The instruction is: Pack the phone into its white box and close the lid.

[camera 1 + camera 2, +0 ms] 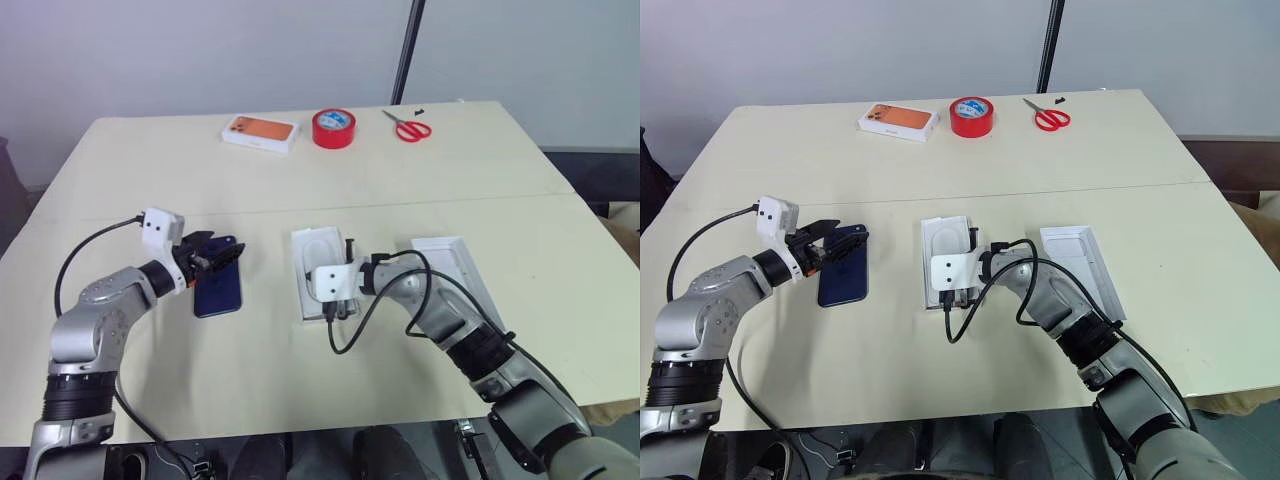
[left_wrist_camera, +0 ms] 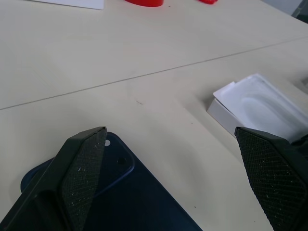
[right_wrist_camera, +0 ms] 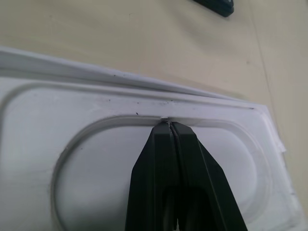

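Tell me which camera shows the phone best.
The right eye view: the whole phone lies flat on the table under the open left gripper. The left eye view shows much the same. The left wrist view catches one corner with the camera bump.

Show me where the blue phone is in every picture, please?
Left eye view: the phone lies flat on the table, left of the middle, under the open left gripper.
Right eye view: same spot, left of the middle.
Left wrist view: at the bottom, between the two black fingers.
Right wrist view: not in it.
Shared landmark: the white insert with the oval recess.
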Available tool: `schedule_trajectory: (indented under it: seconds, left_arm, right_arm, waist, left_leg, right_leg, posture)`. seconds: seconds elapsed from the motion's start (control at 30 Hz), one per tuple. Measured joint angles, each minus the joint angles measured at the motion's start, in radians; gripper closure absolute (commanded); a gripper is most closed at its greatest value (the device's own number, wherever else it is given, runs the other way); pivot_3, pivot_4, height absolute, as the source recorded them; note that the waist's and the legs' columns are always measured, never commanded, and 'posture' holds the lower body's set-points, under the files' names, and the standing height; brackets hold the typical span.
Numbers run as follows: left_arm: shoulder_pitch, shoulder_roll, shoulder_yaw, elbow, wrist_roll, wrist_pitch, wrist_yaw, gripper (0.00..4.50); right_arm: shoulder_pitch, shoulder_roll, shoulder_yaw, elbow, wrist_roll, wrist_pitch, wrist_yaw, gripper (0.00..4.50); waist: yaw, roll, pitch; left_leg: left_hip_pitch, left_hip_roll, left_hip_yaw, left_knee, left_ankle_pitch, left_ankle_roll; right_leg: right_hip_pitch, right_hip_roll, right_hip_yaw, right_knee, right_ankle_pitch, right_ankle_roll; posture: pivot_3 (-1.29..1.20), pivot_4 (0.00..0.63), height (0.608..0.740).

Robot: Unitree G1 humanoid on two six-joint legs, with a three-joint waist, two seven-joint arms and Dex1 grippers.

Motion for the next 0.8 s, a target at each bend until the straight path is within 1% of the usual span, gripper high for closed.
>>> schedule_trajectory:
  seconds: [0.23, 0.3, 0.43, 0.5, 0.57, 0.67, 0.8]
  left_arm:
    - [-0.019, 0.000, -0.003, 0.013, 0.014, -0.003, -0.001, 0.03]
    - [-0.021, -0.001, -0.007, 0.018, 0.020, -0.009, -0.001, 0.03]
    - [-0.024, -0.005, -0.008, 0.025, 0.029, -0.015, -0.001, 0.03]
    - [-0.025, -0.004, -0.006, 0.030, 0.029, -0.014, -0.002, 0.03]
    - [-0.025, 0.005, -0.001, 0.034, 0.019, 0.002, -0.009, 0.03]
    - [-0.025, 0.015, 0.004, 0.038, 0.017, 0.006, -0.013, 0.03]
    - [-0.025, 0.018, 0.005, 0.038, 0.010, 0.013, -0.014, 0.03]
  right_arm:
    - [0.041, -0.009, -0.035, -0.122, 0.130, 0.201, 0.177, 4.46]
    - [0.046, -0.008, -0.042, -0.132, 0.151, 0.231, 0.189, 4.46]
    - [0.046, 0.026, -0.057, -0.107, 0.164, 0.236, 0.137, 4.46]
    - [0.039, 0.062, -0.092, -0.088, 0.178, 0.248, 0.088, 4.46]
    - [0.015, 0.071, -0.122, -0.072, 0.186, 0.242, 0.047, 4.46]
    - [-0.019, 0.067, -0.163, -0.049, 0.200, 0.238, 0.018, 4.46]
    - [-0.026, 0.058, -0.162, -0.024, 0.202, 0.222, 0.014, 4.46]
  waist:
    - [-0.001, 0.000, 0.000]
    - [-0.002, 0.000, 0.000]
    - [-0.003, 0.000, 0.000]
    - [-0.004, 0.000, 0.000]
    - [-0.003, 0.000, 0.000]
    - [-0.002, 0.000, 0.000]
    - [-0.003, 0.000, 0.000]
  left_leg:
    - [0.000, 0.000, 0.000, 0.000, 0.000, 0.000]
    - [0.000, 0.000, 0.000, 0.000, 0.000, 0.000]
    - [0.000, 0.000, 0.000, 0.000, 0.000, 0.000]
    - [0.000, 0.000, 0.000, 0.000, 0.000, 0.000]
    - [0.000, 0.000, 0.000, 0.000, 0.000, 0.000]
    - [0.000, 0.000, 0.000, 0.000, 0.000, 0.000]
    - [0.000, 0.000, 0.000, 0.000, 0.000, 0.000]
  right_leg:
    - [0.000, 0.000, 0.000, 0.000, 0.000, 0.000]
    - [0.000, 0.000, 0.000, 0.000, 0.000, 0.000]
    - [-0.001, 0.001, 0.000, 0.000, 0.000, 0.000]
    - [-0.001, 0.001, 0.000, 0.000, 0.000, 0.000]
    - [-0.001, 0.000, 0.000, 0.000, 0.000, 0.000]
    - [-0.001, 0.000, 0.000, 0.000, 0.000, 0.000]
    - [-0.001, 0.000, 0.000, 0.000, 0.000, 0.000]
  posture:
    - [0.00, 0.150, 0.740]
    - [0.00, 0.150, 0.740]
    - [0.00, 0.150, 0.740]
    - [0.00, 0.150, 0.740]
    - [0.00, 0.150, 0.740]
    - [0.00, 0.150, 0.740]
    - [0.00, 0.150, 0.740]
